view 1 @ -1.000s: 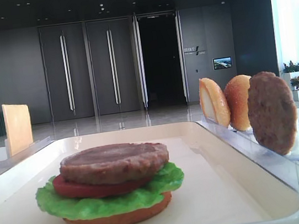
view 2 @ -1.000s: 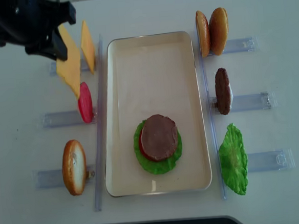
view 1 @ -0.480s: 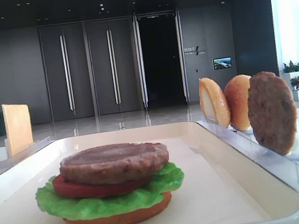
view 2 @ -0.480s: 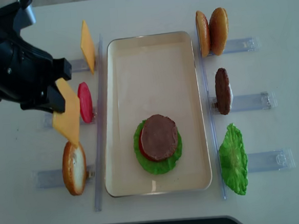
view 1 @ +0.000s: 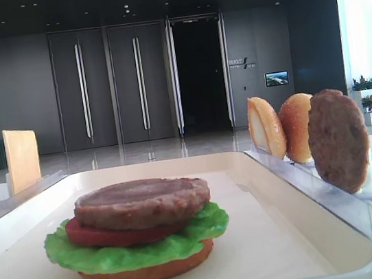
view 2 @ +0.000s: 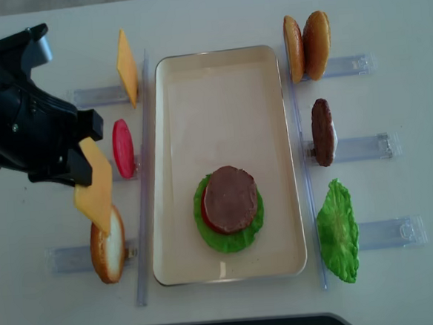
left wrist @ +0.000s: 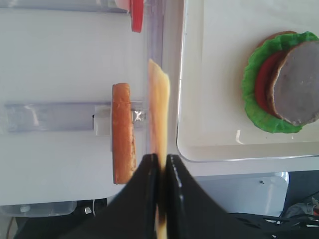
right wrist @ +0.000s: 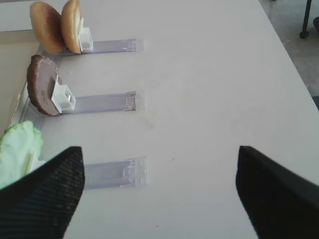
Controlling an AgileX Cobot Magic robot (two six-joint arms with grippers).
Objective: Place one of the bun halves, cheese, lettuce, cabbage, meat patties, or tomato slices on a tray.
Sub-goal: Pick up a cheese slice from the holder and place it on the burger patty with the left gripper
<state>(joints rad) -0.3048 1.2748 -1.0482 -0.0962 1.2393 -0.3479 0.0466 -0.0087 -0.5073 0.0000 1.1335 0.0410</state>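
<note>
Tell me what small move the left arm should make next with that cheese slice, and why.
Probably carry it right, toward the burger stack. The left gripper is shut on the cheese, which hangs outside the tray, above the bun half in its rack. The patty on top of the stack is bare, so the cheese likely goes there.

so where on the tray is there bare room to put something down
The far half of the tray, between the stacked burger and the far rim, is bare. Narrow bare strips run either side of the burger and along the near rim. The racks flanking the tray are crowded: cheese, tomato slice, bun halves, meat patty, lettuce.
</note>
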